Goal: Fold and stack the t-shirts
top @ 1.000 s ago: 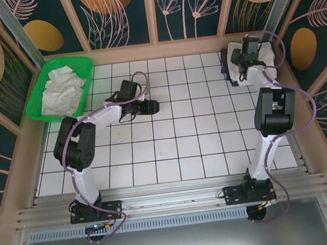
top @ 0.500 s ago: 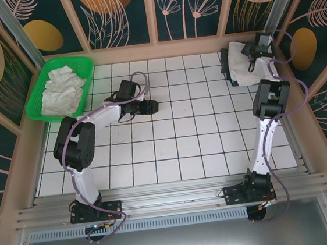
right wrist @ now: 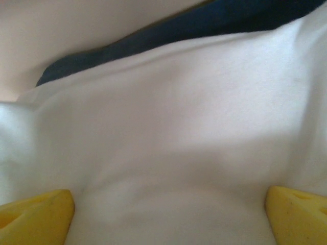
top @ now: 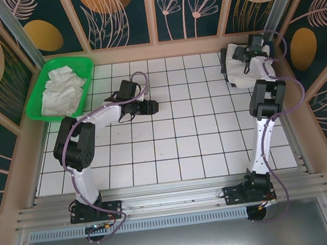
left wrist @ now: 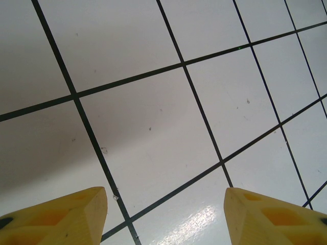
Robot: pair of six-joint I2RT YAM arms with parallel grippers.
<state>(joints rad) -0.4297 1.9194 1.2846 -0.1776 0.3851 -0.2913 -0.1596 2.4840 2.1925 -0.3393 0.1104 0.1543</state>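
Note:
A folded white t-shirt lies at the back right corner of the tiled table. My right gripper hovers over its far edge. In the right wrist view its yellow fingertips stand far apart, open, with the smooth white cloth spread below them. More white t-shirts lie crumpled in the green basket at the back left. My left gripper is low over the bare tiles near the middle, open, with nothing between its fingers.
The wooden frame and dark patterned wall panels close in the table at the back and sides, close behind my right gripper. A dark edge shows along the folded shirt's left side. White tiles stretch between the two arms.
My right wrist has moved lower over the folded shirt. The left arm has stayed still.

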